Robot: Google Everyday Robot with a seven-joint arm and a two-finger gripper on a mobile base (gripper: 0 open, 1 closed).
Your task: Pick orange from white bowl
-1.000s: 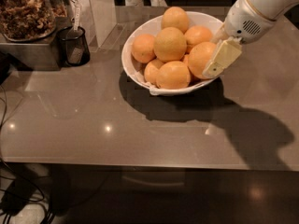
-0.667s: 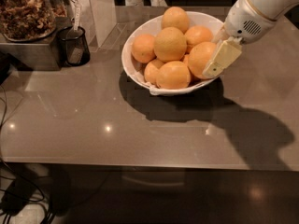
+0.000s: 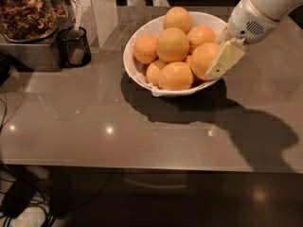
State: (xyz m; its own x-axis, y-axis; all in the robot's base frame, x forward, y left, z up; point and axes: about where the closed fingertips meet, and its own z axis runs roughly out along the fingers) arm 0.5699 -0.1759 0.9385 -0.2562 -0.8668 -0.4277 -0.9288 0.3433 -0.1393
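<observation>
The white bowl [image 3: 142, 74] stands on the grey table at the back middle, piled with several oranges. The biggest orange [image 3: 173, 44] lies on top in the middle of the pile. My gripper [image 3: 222, 60] reaches down from the upper right on its white arm. Its cream-coloured tip rests over the bowl's right rim, against a slightly smaller orange [image 3: 202, 58] on the right side of the pile. The part of the gripper behind that orange is hidden.
A small dark cup [image 3: 74, 46] with a utensil in it stands left of the bowl. Behind the cup is a clear container of brown snacks [image 3: 26, 13] on a metal box. A white block [image 3: 102, 8] stands at the back. Cables [image 3: 19, 197] lie on the floor at lower left.
</observation>
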